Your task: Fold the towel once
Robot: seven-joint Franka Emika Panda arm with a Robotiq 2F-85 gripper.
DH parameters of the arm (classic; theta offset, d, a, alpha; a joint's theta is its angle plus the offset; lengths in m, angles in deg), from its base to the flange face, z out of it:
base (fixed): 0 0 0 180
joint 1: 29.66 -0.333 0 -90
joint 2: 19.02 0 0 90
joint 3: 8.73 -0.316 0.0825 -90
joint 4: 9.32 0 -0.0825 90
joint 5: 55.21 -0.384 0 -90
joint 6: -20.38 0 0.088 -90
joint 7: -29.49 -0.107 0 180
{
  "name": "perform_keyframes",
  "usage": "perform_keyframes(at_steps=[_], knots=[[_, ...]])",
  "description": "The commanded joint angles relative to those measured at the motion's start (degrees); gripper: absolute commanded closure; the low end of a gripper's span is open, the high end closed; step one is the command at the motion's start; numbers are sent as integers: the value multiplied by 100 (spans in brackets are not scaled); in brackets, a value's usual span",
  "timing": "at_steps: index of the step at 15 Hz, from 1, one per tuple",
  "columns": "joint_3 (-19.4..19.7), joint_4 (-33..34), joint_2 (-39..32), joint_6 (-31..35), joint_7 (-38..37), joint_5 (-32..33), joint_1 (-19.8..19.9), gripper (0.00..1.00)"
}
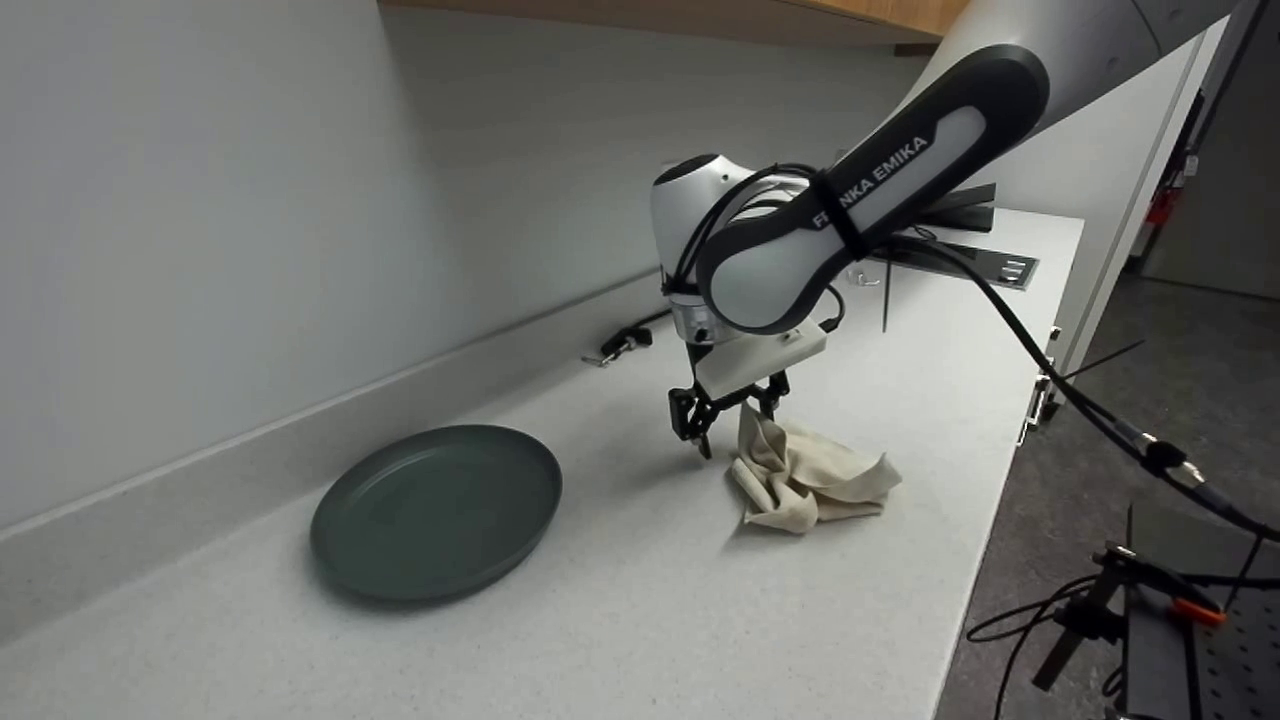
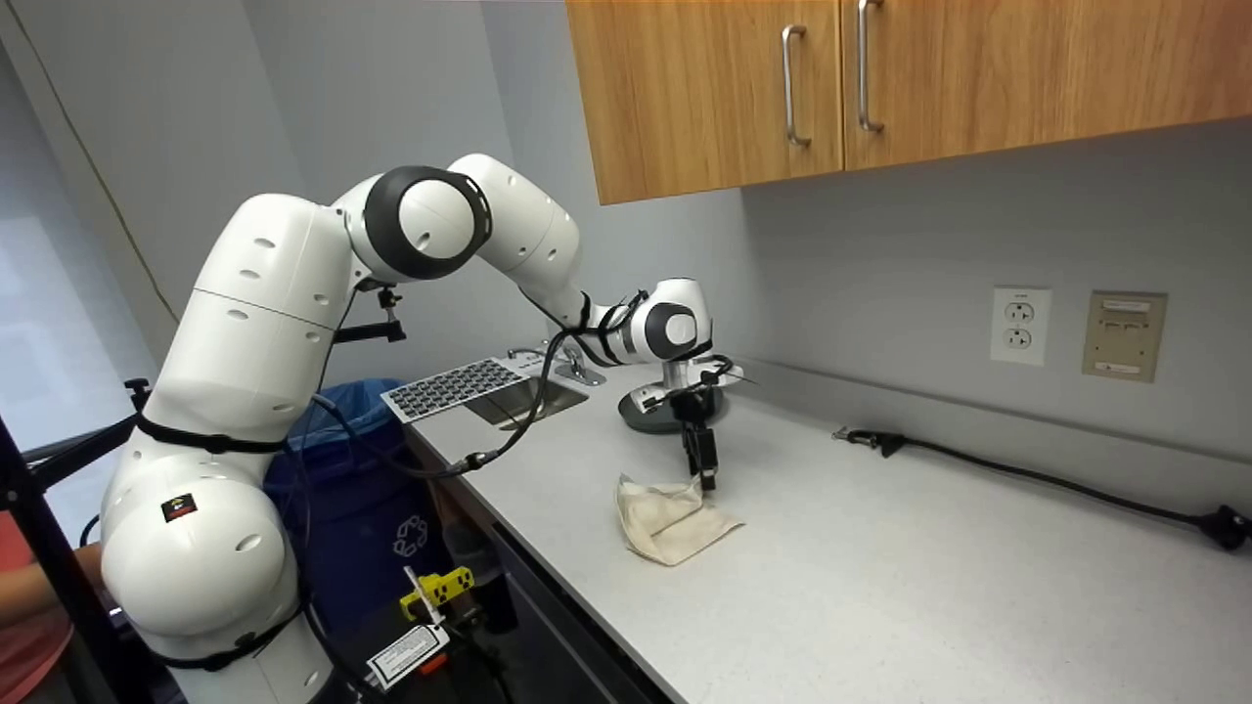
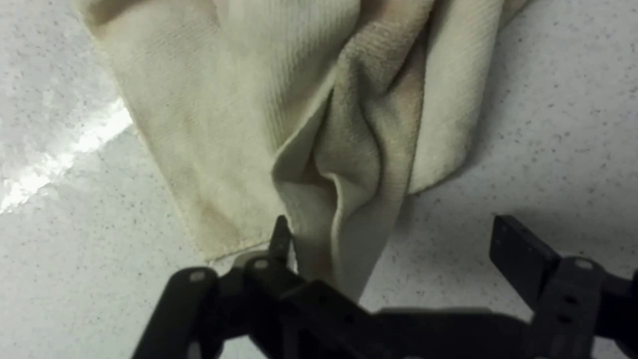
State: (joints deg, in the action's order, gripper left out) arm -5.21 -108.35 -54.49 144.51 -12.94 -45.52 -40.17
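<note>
Closest in my wrist view, the black Robotiq gripper (image 3: 392,227) stands spread wide. Between its jaws, just beside one, stands a fold of the cream towel (image 3: 344,129), otherwise rumpled on speckled white countertop (image 3: 558,99). In an exterior view, my arm (image 1: 905,165) reads "FRANKA EMIKA," a strap (image 1: 838,212) hiding one letter.

Wht ctr (image 1: 620,610) w/ 1 beige towel (image 1: 810,485), 1 dk grey plate (image 1: 440,515), 1 blk cord (image 2: 1037,480)

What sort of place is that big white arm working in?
Probably a kitchenette or break room, though I can't be sure: a sink is set into the counter, wooden cabinets hang above it, and a blue recycling bin stands beside it.
</note>
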Motion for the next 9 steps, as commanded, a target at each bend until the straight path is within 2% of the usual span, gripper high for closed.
perform_keyframes(at_steps=[1,9], knots=[[47,-61,-31,345,-29,-50,-42,0],[55,-22,-28,208,27,-47,-49,0]])
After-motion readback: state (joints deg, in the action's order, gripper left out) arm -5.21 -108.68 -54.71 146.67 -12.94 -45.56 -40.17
